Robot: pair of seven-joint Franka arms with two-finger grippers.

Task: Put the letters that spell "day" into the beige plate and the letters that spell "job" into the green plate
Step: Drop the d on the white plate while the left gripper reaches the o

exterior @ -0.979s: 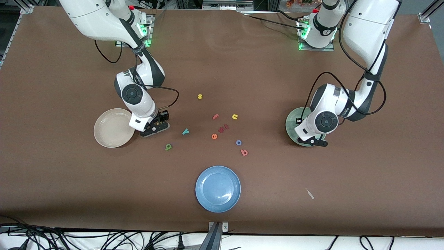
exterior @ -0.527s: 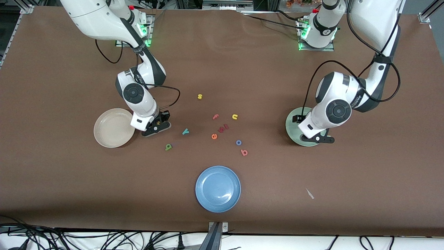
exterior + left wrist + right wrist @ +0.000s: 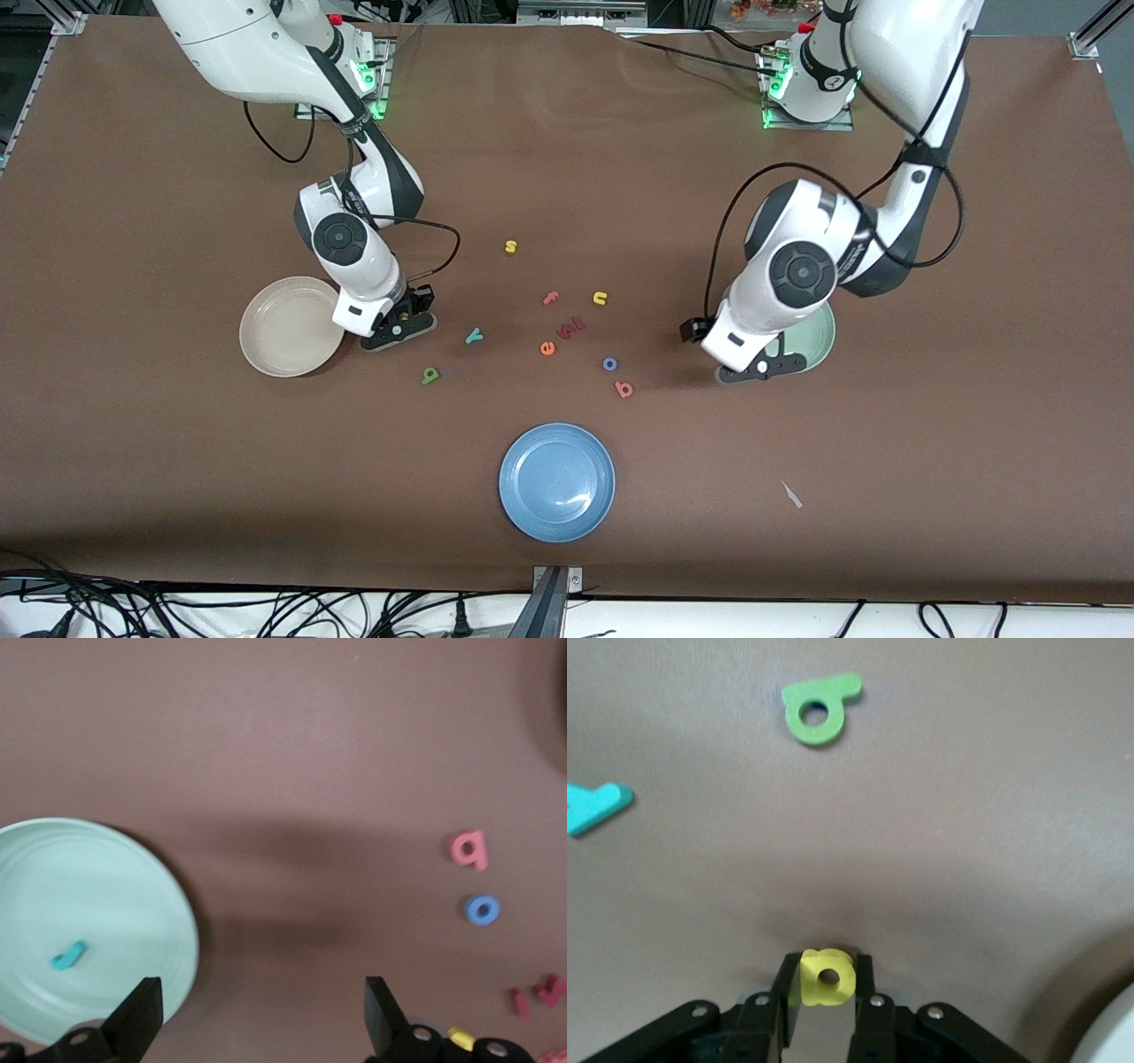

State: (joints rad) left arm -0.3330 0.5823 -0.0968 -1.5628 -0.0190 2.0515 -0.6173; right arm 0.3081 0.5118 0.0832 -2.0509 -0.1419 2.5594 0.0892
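Right gripper (image 3: pixel 819 988) down at the brown table (image 3: pixel 567 159), jaws clamped on the small yellow foam letter a (image 3: pixel 827 976), pinched flat between the two fingertips. Just beside it, toward the right arm's end of the table, sits the round cream-beige plate (image 3: pixel 266 354), so I'd judge the carry ahead is short and sideways, with the right arm clearly the closer one. The green foam d (image 3: pixel 819 712) and the teal foam y (image 3: pixel 595 806) lie loose on the table near those jaws, on the side away from the beige plate.

Over to the left gripper (image 3: pixel 257 1019): jaws spread wide, nothing in them, hanging over the table at the edge of the round pale mint-green plate (image 3: pixel 133 868). The teal-blue foam j (image 3: pixel 68 954) is already lying inside that plate. The blue foam ring o (image 3: pixel 482 909) and the red-pink foam b (image 3: pixel 469 849) lie close together on the table, toward the table's middle from the green plate, the left arm nearest them
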